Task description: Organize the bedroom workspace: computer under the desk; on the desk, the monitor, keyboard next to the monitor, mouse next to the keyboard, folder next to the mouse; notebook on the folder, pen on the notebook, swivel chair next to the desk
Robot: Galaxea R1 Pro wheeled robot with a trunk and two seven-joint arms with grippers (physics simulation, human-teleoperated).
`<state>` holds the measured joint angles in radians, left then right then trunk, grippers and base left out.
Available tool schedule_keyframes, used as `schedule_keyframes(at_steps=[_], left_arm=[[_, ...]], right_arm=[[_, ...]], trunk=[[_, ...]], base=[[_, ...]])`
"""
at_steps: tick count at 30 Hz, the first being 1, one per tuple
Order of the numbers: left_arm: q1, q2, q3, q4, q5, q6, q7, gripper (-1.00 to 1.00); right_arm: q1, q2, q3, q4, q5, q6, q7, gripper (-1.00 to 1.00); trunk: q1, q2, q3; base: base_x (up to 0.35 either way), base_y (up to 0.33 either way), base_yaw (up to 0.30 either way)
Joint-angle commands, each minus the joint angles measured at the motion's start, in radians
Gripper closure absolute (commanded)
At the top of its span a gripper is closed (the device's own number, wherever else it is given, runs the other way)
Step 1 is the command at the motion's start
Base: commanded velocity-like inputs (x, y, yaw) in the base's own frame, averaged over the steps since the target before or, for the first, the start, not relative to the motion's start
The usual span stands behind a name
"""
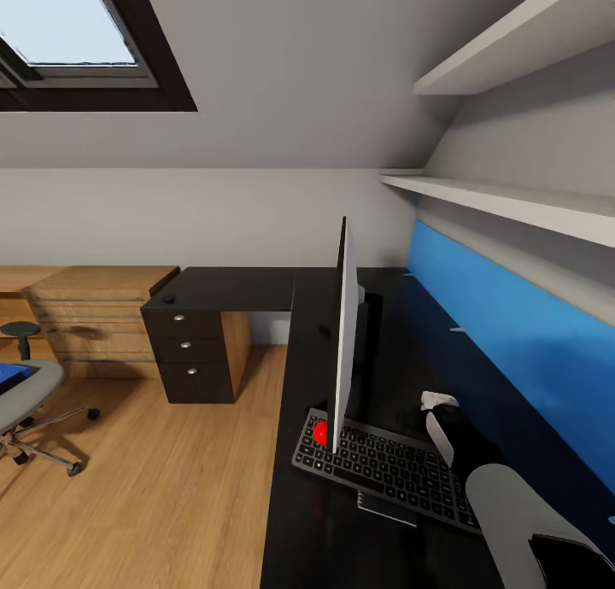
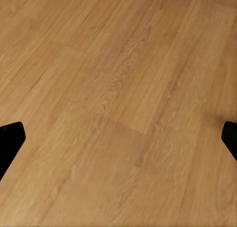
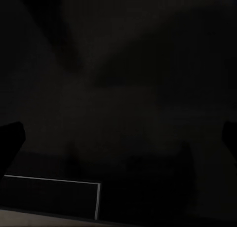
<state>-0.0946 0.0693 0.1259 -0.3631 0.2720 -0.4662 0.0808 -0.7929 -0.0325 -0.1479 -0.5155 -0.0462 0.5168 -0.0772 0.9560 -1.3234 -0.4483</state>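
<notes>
On the desk [image 1: 299, 504], the monitor [image 1: 343, 333] stands edge-on over the keyboard [image 1: 384, 465] with open top leftward, while the left gripper [image 2: 118, 138] hangs spread above bare floor [image 2: 118, 89] and the right gripper [image 3: 118, 138], in near-darkness, seems spread too.

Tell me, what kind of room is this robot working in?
Probably a home office corner in an attic room. A sloped ceiling holds a skylight, and an L-shaped black desk carries a monitor and a keyboard. A grey swivel chair stands on the wooden floor.
</notes>
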Motion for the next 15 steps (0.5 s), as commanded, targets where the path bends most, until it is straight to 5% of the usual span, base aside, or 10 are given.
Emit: schedule_keyframes(at_steps=[1, 15], left_arm=[[-0.001, 0.0, -0.002, 0.0, 0.005, -0.003, 0.001, -1.0], [-0.001, 0.0, -0.003, 0.0, 0.005, -0.003, 0.0, -1.0]], right_arm=[[0.0, 0.0, -0.001, -0.001, -0.005, 0.005, -0.004, -1.0], [-0.001, 0.0, -0.001, -0.001, -0.001, 0.005, -0.007, -1.0]], trunk=[[0.0, -0.001, -0.001], [0.042, -0.078, -0.036]], base=[[0.007, 0.0, 0.0], [0.001, 0.0, 0.0]])
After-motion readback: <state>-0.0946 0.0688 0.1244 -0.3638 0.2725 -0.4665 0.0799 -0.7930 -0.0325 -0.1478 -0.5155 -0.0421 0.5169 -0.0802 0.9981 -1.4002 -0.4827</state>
